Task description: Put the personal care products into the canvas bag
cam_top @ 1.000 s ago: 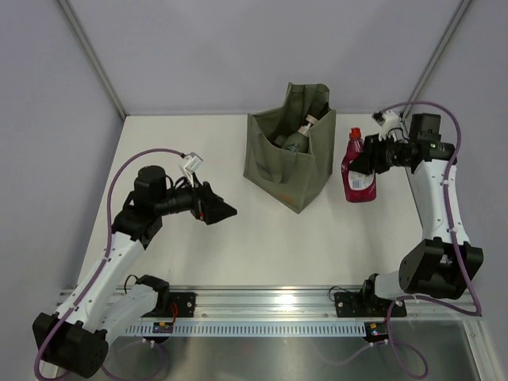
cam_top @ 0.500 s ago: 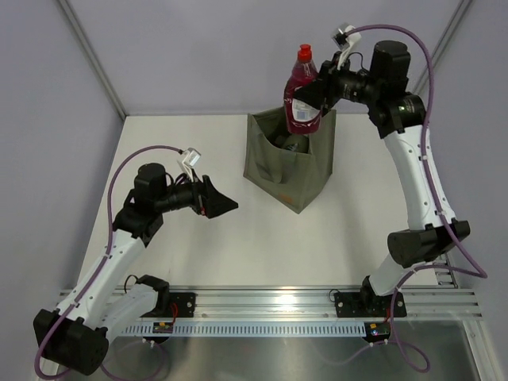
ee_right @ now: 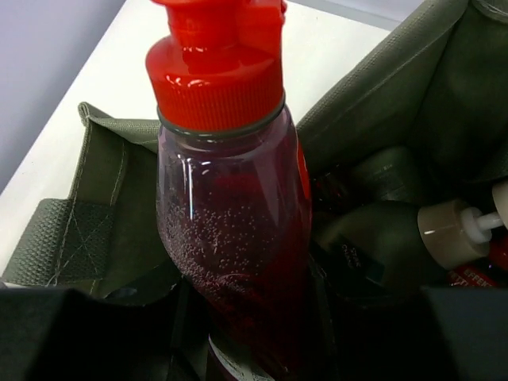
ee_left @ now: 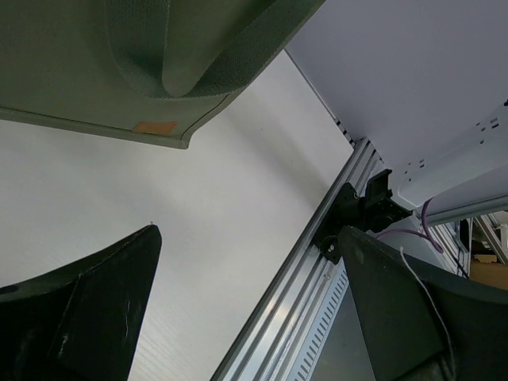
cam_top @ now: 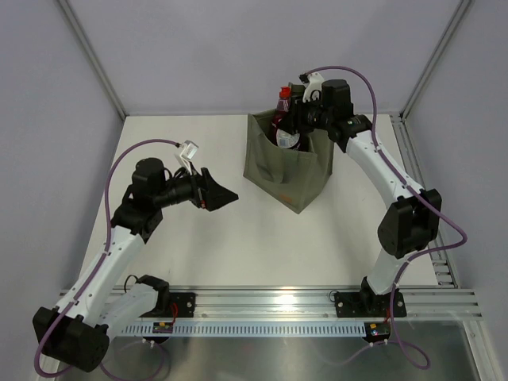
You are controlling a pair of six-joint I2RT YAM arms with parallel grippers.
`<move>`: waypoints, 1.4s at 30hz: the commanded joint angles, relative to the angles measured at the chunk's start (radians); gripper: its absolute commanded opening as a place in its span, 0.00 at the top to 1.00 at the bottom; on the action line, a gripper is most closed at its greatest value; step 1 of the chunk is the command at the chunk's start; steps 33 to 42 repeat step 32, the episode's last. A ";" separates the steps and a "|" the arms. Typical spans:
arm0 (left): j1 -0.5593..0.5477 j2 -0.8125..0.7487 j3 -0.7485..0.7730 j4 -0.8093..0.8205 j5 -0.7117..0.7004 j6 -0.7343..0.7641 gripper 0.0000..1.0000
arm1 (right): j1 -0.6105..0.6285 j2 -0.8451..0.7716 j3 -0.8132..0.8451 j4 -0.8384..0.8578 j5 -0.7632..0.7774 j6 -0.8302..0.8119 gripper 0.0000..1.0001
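The olive-green canvas bag stands at the table's back middle. My right gripper is shut on the dark red bottle with a red cap and holds it upright, lowered into the bag's mouth. In the right wrist view the dark red bottle fills the middle, with a grey-green bottle and its beige pump lying inside the canvas bag. My left gripper is open and empty, hovering left of the bag. The bag's lower edge with an orange mark shows in the left wrist view.
An aluminium rail runs along the near edge; it also shows in the left wrist view. Grey walls with metal frame posts close in the back and sides.
My right arm carried the dark red bottle from the table right of the bag, up over the bag, then down into its opening. The left arm barely moved.
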 commanded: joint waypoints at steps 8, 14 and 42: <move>0.001 -0.005 0.039 0.016 -0.022 0.040 0.01 | 0.018 -0.144 0.008 0.055 -0.125 -0.182 0.14; 0.001 -0.019 0.061 -0.080 -0.057 0.123 0.01 | 0.015 -0.159 0.135 -0.163 -0.086 -0.328 0.00; 0.003 -0.172 0.004 -0.248 -0.439 0.296 0.01 | -0.080 -0.741 -0.447 -0.123 0.835 -0.130 0.01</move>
